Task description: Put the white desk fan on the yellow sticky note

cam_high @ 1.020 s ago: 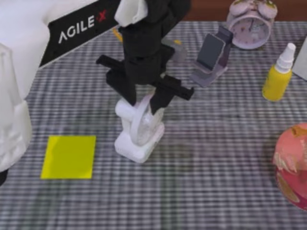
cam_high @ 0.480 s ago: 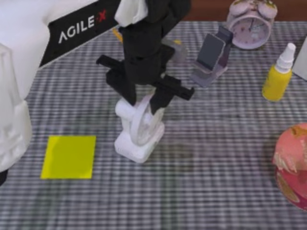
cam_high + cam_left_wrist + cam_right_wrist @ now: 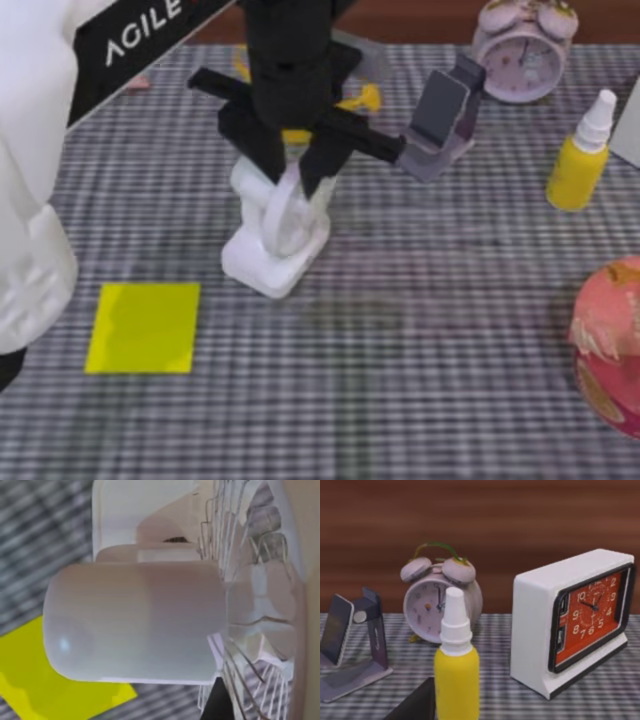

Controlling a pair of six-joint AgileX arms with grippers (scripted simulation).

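My left arm reaches in from the top view's upper left, its white link with the AgileX lettering crossing the corner and its black wrist pointing straight down over the middle-left of the table. My left gripper [image 3: 287, 172] has its two dark fingers [image 3: 258, 150] clamped on the white desk fan [image 3: 272, 232], one on each side of the round grille near its top. The fan stands upright but leans a little; whether its chunky base touches the checked tablecloth [image 3: 440, 330] or hangs just above it I cannot tell from overhead. The yellow sticky note [image 3: 143, 327] lies flat to the fan's lower left, near it but apart, and bare.

In the left wrist view the fan's cylindrical motor housing [image 3: 135, 622] fills most of the picture, with the wire grille beside it and a corner of the yellow sticky note [image 3: 45, 690] on the cloth beyond. My own fingers are almost wholly hidden there; only a dark sliver shows at the edge.

My wrist also covers a yellow object behind the fan in the top view, too little of it showing to name.

My right arm is out of the top view. Its wrist camera looks at a yellow spray bottle [image 3: 456, 667], a lilac alarm clock [image 3: 441, 602], a white clock [image 3: 572, 620] and a phone stand [image 3: 355, 640]; only a dark edge of its gripper shows.
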